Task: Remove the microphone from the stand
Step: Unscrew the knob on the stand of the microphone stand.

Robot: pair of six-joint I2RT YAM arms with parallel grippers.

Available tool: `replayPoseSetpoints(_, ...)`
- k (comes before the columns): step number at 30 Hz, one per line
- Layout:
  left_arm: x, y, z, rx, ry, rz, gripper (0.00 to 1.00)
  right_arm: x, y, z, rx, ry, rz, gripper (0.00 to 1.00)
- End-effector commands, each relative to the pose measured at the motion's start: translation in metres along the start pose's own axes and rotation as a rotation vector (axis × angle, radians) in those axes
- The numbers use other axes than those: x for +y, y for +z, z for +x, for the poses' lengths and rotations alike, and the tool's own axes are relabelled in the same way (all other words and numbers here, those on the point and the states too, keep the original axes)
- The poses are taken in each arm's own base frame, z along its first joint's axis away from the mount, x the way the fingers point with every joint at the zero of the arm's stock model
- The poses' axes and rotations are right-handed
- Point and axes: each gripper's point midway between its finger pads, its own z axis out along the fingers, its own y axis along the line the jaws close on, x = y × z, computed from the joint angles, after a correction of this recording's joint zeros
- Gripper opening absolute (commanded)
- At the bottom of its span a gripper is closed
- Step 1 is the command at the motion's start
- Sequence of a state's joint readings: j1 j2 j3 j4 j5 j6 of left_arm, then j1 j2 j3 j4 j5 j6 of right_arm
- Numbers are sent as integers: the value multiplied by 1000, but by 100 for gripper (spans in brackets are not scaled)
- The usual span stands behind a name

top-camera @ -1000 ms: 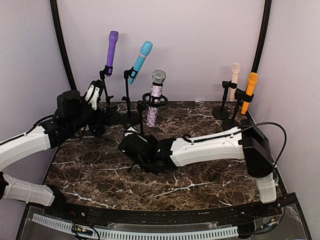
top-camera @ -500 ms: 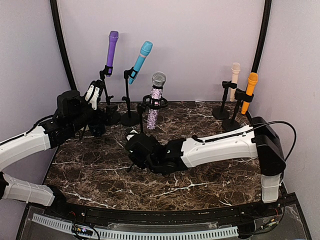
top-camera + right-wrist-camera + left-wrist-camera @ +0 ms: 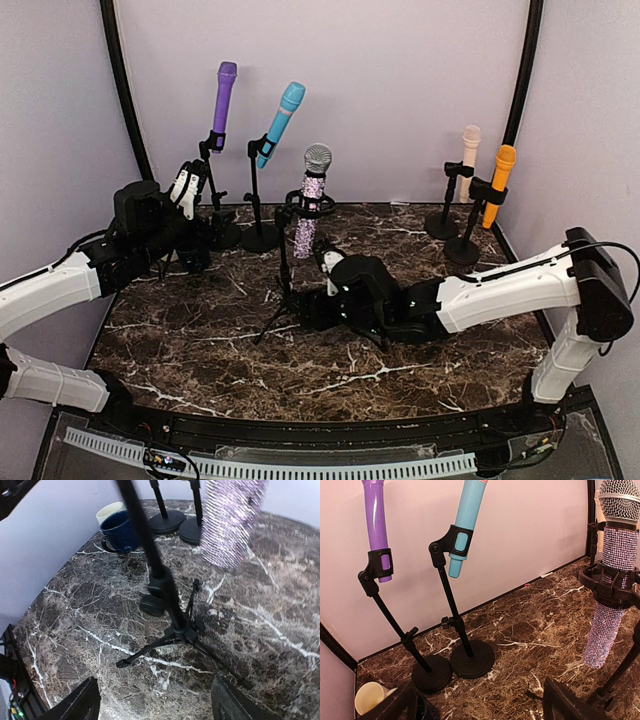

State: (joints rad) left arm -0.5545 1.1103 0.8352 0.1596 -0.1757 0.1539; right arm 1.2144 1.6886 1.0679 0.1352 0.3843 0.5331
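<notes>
– Rhinestone microphone (image 3: 311, 200): where does it sit?
– In the clip of the black tripod stand (image 3: 284, 262), leaning slightly, mesh head up, mid-back of the marble surface (image 3: 180, 345). Not yet off the stand.
– Right hand (image 3: 318, 283)?
– Released. In its wrist view the fingers (image 3: 82, 702) stand wide apart, with nothing between them and touching nothing. The stand's pole and tripod legs lie just ahead of the fingertips. The microphone's lower end hangs higher up and further off, apart from the hand.
– Change against one second ago?
– The hand then lay low on the left of the pole; now it lies on the right of it, and the forearm has swung to the right side of the surface. The tripod legs, covered then, now show. The microphone has sunk slightly in its clip; the stand shows no shift I can make out.
– Left hand (image 3: 186, 188)?
– Wide open, empty, at back left beside the stand of the purple microphone (image 3: 222, 100). Rhinestone microphone well apart, to its right.
</notes>
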Motion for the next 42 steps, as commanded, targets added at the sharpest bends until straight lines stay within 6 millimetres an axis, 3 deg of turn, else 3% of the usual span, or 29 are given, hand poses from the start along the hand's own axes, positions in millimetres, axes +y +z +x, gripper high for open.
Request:
replayPoseSetpoints(1, -1, -5, -6, -24, 6, 3, 89, 13, -2, -20, -64, 393, -278, 76)
replayPoseSetpoints(10, 0, -7, -8, -30, 15, -8, 89, 26, 6, -32, -50, 599, -480, 72)
replayPoseSetpoints(20, 2, -10, -11, -40, 17, -13, 89, 19, 32, -23, 15, 670, -405, 59)
replayPoseSetpoints(29, 3, -11, -14, -48, 17, -15, 89, 6, 44, -26, 17, 700, -351, 48)
replayPoseSetpoints(42, 2, -11, -13, -47, 17, -13, 89, 4, 53, -32, 10, 699, -346, 38)
